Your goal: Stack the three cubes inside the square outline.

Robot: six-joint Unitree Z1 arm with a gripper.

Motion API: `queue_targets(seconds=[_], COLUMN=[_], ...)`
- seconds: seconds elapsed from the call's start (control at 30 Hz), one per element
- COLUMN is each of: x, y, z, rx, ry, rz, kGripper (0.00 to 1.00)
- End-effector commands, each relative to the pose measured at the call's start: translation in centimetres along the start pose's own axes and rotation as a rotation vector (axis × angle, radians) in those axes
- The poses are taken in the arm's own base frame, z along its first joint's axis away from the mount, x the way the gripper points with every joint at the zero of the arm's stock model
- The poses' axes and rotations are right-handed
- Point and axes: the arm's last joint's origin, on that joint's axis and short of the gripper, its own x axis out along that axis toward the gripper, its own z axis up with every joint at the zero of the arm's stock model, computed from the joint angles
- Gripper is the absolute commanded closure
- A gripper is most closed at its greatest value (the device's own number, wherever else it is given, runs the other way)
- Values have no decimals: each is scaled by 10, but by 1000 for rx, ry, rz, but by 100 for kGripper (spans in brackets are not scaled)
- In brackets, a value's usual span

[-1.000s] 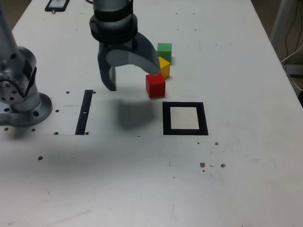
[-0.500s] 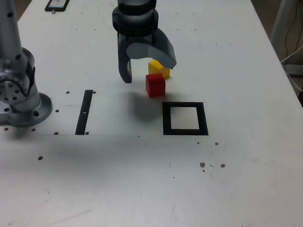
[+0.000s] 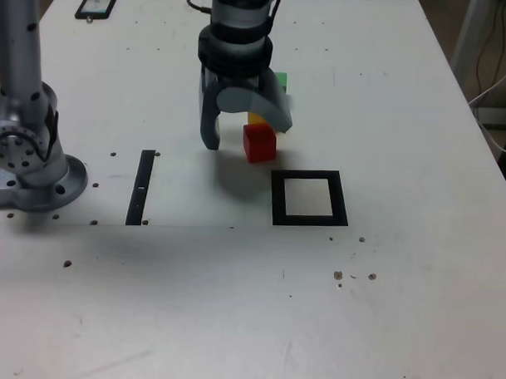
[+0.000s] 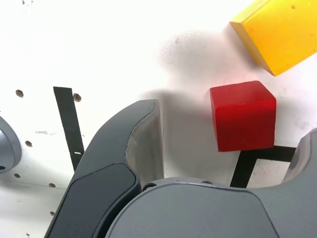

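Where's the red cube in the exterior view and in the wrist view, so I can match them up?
Exterior view: the solid red cube sits just above centre, beside the claw.
Wrist view: it lies right of the picture's centre.
Shared landmark: the thick black square outline, close by the cube in both, only partly showing in the wrist view.

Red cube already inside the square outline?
No, the red cube sits on the table outside the square outline.

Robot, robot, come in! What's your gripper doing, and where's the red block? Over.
Gripper open, nothing held. Red cube on table, outside square outline. Yellow cube close by.
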Motion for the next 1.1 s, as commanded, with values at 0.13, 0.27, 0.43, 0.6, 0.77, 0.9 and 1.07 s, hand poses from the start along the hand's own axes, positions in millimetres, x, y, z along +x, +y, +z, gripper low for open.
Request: queue_targets(seconds=[0.13,0.27,0.43,0.6,0.77,0.9,1.07], x=[10,16,19,19,23,26,30], y=[2,2,4,5,7,8,10], z=[10,16,22,25,29,32,35], rx=[1,12,54,70,83,92,92], ry=[19,18,27,28,42,36,21], rz=[-3,-7,-25,-32,-41,-59,-72], kGripper=[6,8,10,11,14,16,17])
